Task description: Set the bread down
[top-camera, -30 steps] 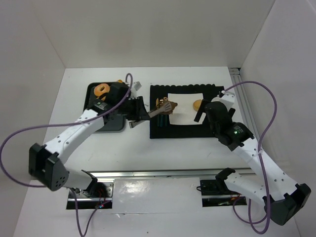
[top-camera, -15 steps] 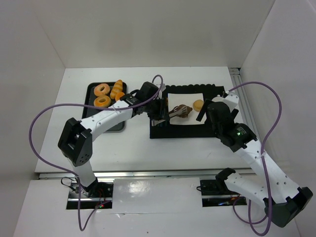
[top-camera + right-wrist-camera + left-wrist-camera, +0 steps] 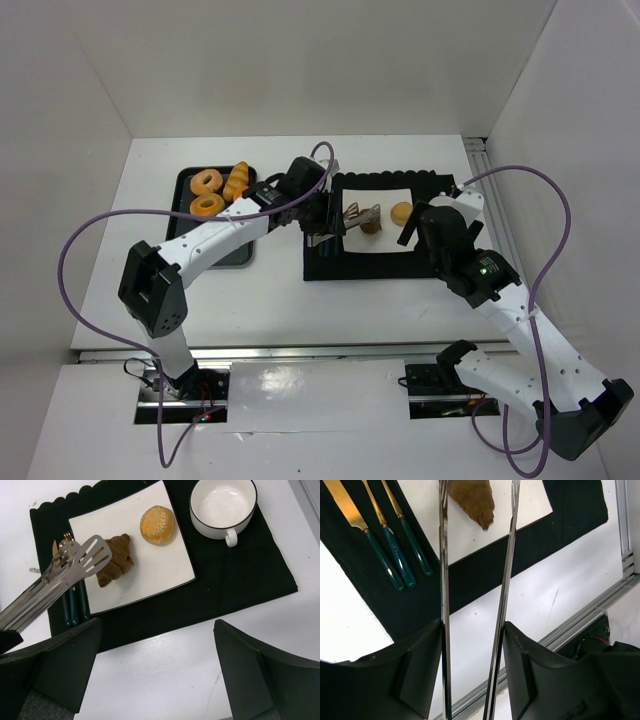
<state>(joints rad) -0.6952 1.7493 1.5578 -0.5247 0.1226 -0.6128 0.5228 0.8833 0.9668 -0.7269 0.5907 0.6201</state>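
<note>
The bread (image 3: pixel 116 560), a dark brown piece, lies on the white square plate (image 3: pixel 150 572) to the left of a round golden bun (image 3: pixel 157 524). It also shows in the top view (image 3: pixel 373 226) and at the top of the left wrist view (image 3: pixel 472 497). My left gripper (image 3: pixel 325 220) is shut on metal tongs (image 3: pixel 75 565). The tongs' arms (image 3: pixel 444 580) stand apart, their tips just above and left of the bread and not touching it. My right gripper (image 3: pixel 157 672) is open and empty, above the right end of the black mat (image 3: pixel 240 580).
A white cup (image 3: pixel 222 505) stands on the mat right of the plate. Green-handled cutlery (image 3: pixel 395 555) lies on the mat left of the plate. A black tray (image 3: pixel 185 190) at the left holds two ring doughnuts (image 3: pixel 206 182) and orange pastries (image 3: pixel 237 180).
My left arm swung right and carried the bread in the tongs from the mat's left edge onto the plate. The tongs have opened and the bread lies free on the plate.
</note>
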